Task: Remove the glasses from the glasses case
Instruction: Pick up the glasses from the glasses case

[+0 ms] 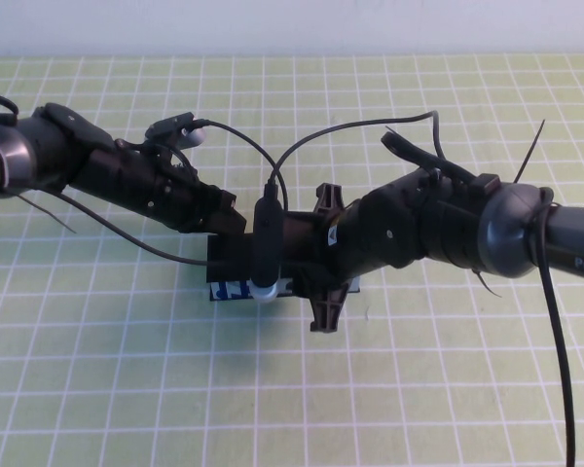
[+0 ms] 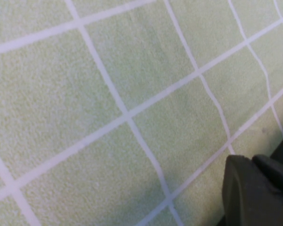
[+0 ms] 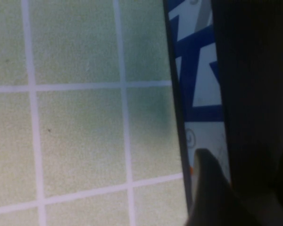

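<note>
Green cloth ruled with a white grid (image 1: 127, 389) covers the whole table, and a plain pale wall runs along the far edge at twelve o'clock in the high view. Both arms meet at the middle of that view over the glasses case (image 1: 236, 273), a black box whose white side with blue marks peeks out beneath them. The left gripper (image 1: 224, 219) reaches in from ten o'clock and sits at the case's far left corner; whether its fingers are apart or together cannot be told. The right gripper (image 1: 323, 258) comes in from three o'clock, its jaws about half open, both tips over the near part of the case.

Only the right wrist view shows the printed side up close: blue bands on white (image 3: 198, 84), with one dark fingertip (image 3: 210, 193) beside it. The left wrist view shows mostly grid cloth (image 2: 108, 94) and a dark finger (image 2: 254, 193). The glasses are not visible in any view.
</note>
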